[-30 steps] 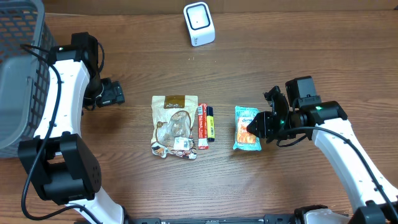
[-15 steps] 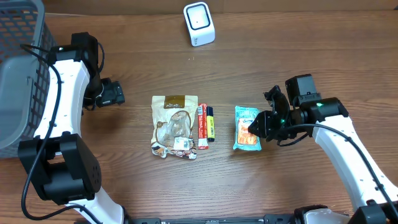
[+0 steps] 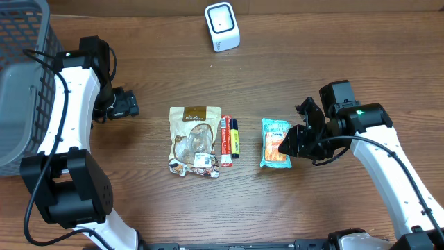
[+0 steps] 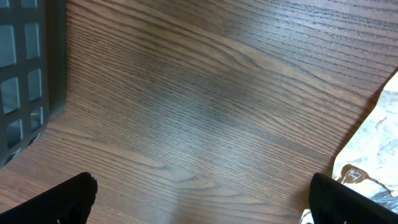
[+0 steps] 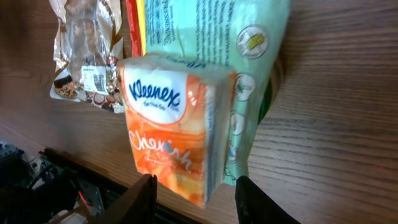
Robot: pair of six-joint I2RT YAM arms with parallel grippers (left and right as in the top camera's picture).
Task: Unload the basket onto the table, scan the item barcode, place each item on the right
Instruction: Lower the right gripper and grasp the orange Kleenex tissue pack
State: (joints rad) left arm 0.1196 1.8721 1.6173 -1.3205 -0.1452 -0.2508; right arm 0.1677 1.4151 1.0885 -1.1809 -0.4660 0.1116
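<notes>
Overhead: the tissue pack [image 3: 275, 143] lies right of centre on the counter [image 3: 333, 69], long axis near-to-far, with the right pincer [image 3: 290, 142] at its right edge and the left pincer [image 3: 130, 105] well apart. Right wrist: half-spread jaws straddle the tissue pack; grip unclear. Left wrist: jaws wide, empty.

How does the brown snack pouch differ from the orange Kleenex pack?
The brown snack pouch lies directly on the table; the orange Kleenex pack sits atop a green packet. The pouch is larger and crinkled; the Kleenex pack is smaller and blocky. Both are soft wrapped goods.
</notes>
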